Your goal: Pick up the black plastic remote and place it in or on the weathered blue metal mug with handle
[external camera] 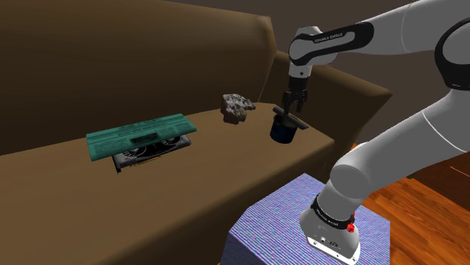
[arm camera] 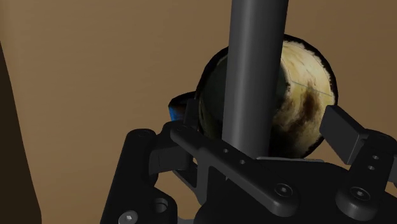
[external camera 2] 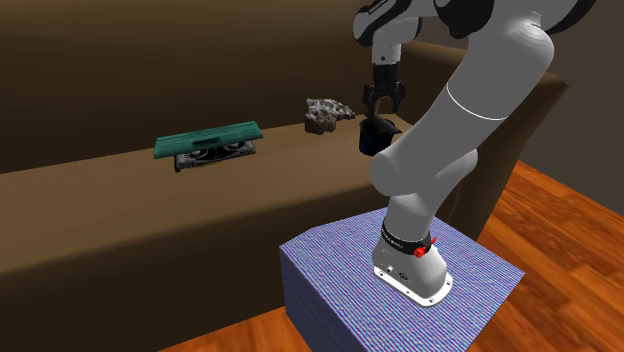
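Observation:
On the brown sofa seat stands the dark blue mug (external camera: 282, 132) (external camera 2: 371, 141). In the wrist view I look down into its stained cream inside (arm camera: 306, 95), with a bit of blue handle (arm camera: 177, 112) at the side. The black remote (arm camera: 255, 70) is a long dark bar lying across the mug's mouth (external camera: 288, 117). My gripper (external camera: 294, 105) (external camera 2: 384, 101) (arm camera: 264, 130) hangs right above the mug. It is open, with a finger (arm camera: 344, 130) on either side of the remote and a gap between each finger and it.
A teal slab (external camera: 139, 134) lies on a graphics card further along the seat, and a grey rock (external camera: 236, 107) sits near the mug. The backrest rises behind and an armrest (external camera: 354, 86) lies beyond the mug. My stand (external camera: 279, 226) is on a wooden floor.

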